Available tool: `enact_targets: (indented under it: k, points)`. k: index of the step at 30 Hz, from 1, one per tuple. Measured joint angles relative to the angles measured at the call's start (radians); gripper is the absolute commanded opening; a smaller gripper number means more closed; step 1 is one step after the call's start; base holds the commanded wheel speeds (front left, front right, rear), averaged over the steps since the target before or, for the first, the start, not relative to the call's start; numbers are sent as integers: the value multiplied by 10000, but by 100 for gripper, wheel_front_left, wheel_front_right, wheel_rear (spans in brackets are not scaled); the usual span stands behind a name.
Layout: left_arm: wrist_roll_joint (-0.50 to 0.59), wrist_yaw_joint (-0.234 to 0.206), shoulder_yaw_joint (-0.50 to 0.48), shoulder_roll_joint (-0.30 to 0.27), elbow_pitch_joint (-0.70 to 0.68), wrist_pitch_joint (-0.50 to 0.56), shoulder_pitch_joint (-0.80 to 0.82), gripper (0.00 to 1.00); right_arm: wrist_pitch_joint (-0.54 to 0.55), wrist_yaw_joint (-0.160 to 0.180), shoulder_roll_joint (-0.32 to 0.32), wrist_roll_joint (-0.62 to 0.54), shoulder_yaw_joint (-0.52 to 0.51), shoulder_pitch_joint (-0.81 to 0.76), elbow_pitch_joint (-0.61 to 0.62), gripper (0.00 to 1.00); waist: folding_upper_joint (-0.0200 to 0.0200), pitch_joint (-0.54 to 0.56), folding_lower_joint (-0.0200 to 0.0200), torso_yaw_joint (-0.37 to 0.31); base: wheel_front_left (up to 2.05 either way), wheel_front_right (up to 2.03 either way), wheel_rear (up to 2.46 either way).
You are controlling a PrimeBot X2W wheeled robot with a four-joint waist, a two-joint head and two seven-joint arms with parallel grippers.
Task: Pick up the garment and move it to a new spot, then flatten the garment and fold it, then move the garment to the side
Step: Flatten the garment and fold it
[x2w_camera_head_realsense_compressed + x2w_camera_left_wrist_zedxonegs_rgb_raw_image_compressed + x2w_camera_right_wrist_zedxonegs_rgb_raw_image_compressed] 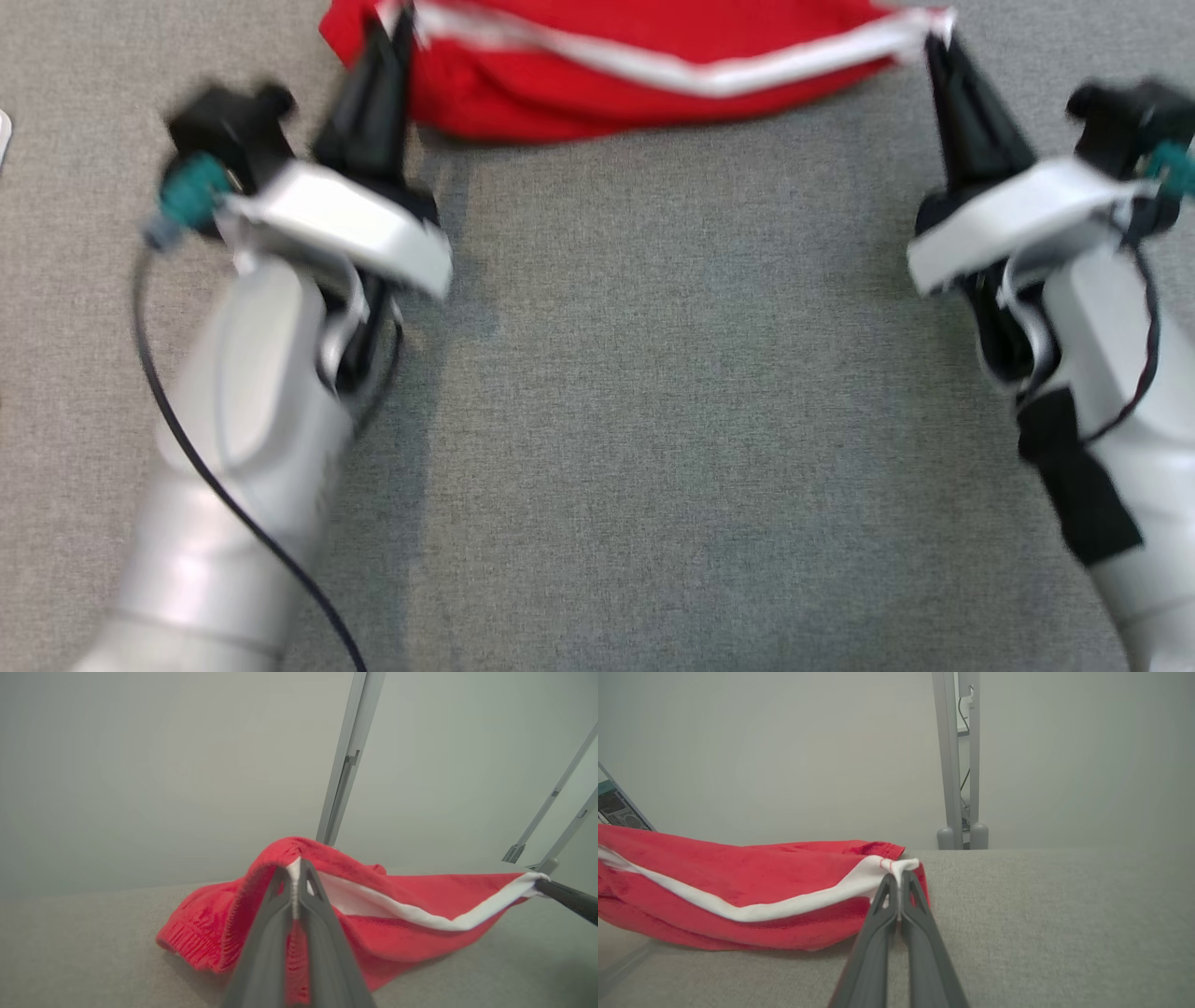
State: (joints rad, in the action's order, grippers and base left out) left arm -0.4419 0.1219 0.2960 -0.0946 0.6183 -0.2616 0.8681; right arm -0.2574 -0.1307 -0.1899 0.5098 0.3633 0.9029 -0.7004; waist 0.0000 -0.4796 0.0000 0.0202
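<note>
Garment (560, 103), red with a white band (672, 70): hanging by that band at the far side of the tabletop (653, 420), sagging in the middle, lower folds resting on the grey surface. Bunching into a ribbed heap near the left end, as seen from the left wrist.

Left jaws clenching one end of the band, right jaws clenching the other, both pinching thin fabric right at the tips and standing well apart.

Probably spreading the cloth wide for flattening, judging by the broad two-point hold.

Doing it well:
- Holding both pinches firm, since so little fabric is sitting between the tips and slipping out looks easy.
- Drawing the two ends apart just enough to take out the sag, not straining the seam.
- Moving both arms at matching height and pace, so as not to be twisting the band.
- Dragging the trailing folds gently across the tabletop, letting friction smooth them instead of rolling them under.
- Watching the heap by the left jaws; likely needing extra pull there.
- Lowering both ends together and letting go only once the band is lying flat.
</note>
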Motion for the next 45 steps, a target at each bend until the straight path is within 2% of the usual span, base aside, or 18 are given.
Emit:
enact_targets:
  k: [6, 12, 16, 22, 26, 28, 30, 31, 35, 40, 45]
  points:
    - [683, 21, 222, -4, -1375, 0, -2591, 0, -13, 0, 144, 33, -314, -2513, 1471, 0, 0, 468, 0, -64, 0, 0, 0]
    - [614, 82, 485, -284, -2324, 46, -4493, 0, -13, 0, 157, -109, -637, -4754, 2794, 0, 0, 1031, 0, -136, 0, 0, 0]
    - [-102, 90, 717, -389, -2805, 1087, -5528, 0, -13, 0, 81, -299, -872, -6099, 3837, 0, 0, 1411, 0, -129, 0, 0, 0]
    - [-696, 79, 777, -1104, -4523, 2328, -6824, 0, 199, 0, 77, -660, -1436, -7979, 5509, 0, 0, 1901, 0, -147, 0, 0, 0]
    - [-1012, -286, 585, -1603, -5881, 3208, -7748, 0, 679, 0, 286, -957, -2042, -9174, 6661, 0, 1, 2176, 0, -194, 0, 0, 0]
    - [-1235, -842, 368, -2010, -7254, 4044, -8675, 0, 1517, 0, 571, -1308, -2537, -10201, 7783, 0, 0, 2381, 0, -239, 0, 0, 0]
    - [-1289, -1124, 244, -2186, -7904, 4385, -9101, 0, 1933, 0, 702, -1363, -2754, -10682, 8320, 0, 0, 2462, 0, -256, 0, 0, 0]
    - [-1289, -1124, 244, -2186, -7904, 4385, -9101, 0, 1933, 0, 702, -1363, -2754, -10682, 8320, 0, 0, 2462, 0, -256, 0, 0, 0]
    - [-1429, -1678, 52, -2552, -9304, 5099, -9970, 0, 3033, 0, 788, -1513, -3179, -11646, 9632, 0, 0, 2640, 1, -285, 0, 0, 0]
    - [-1398, -2056, -113, -2972, -10322, 5682, -10541, 0, 3960, -2, 815, -1678, -3528, -12142, 10730, 0, 0, 2683, 0, -291, 0, 0, 0]
    - [-1471, -2196, -203, -3037, -10740, 5954, -10591, 0, 4324, -2, 978, -1793, -3910, -11955, 11446, 0, 0, 2624, 0, -191, 0, 0, 0]
